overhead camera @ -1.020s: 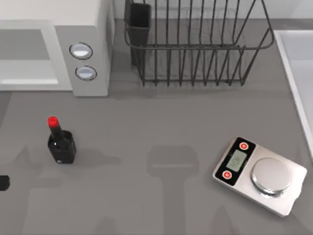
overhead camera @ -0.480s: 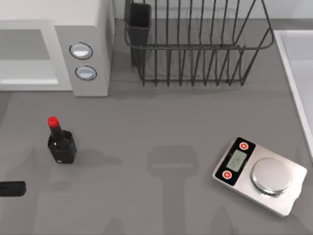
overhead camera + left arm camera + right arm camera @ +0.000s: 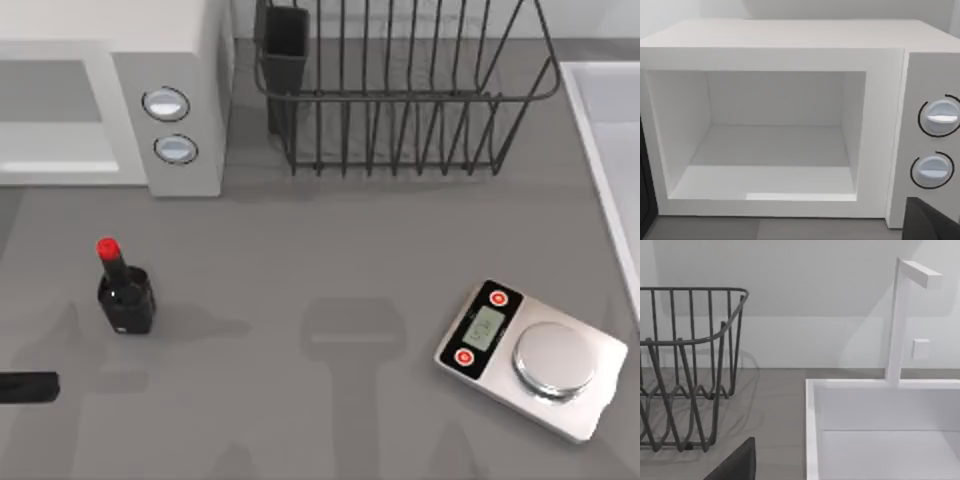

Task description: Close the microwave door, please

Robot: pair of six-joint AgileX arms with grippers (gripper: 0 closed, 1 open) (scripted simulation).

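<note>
Microwave [image 3: 110, 95] stands at the far left of the table [image 3: 330, 260], its cavity open toward the near edge; the left wrist view looks straight into the empty white interior [image 3: 775, 140], with the two silver knobs [image 3: 939, 117] on the side panel. Microwave door [image 3: 644, 200]: a dark sliver at the cavity's outer edge in the left wrist view is probably the door swung wide on a hinge at that side, but this cannot be confirmed.

Left gripper [image 3: 28, 387] sits as a dark tip at the top view's left edge, near side, below the bottle [image 3: 122, 295]. Finger spread cannot be told. The right arm is parked out toward the sink [image 3: 880, 430]; its finger state likewise cannot be told.

Judgement: the left arm is plainly nearer. The door would lie to the left of and beyond its fingers, its panel running toward the near edge, so the closing push must sweep rightward, then back.

Grey tabletop is flat; the bottle stands close to that path, while the wire rack [image 3: 400, 90] and scale [image 3: 530, 358] lie well apart.
</note>
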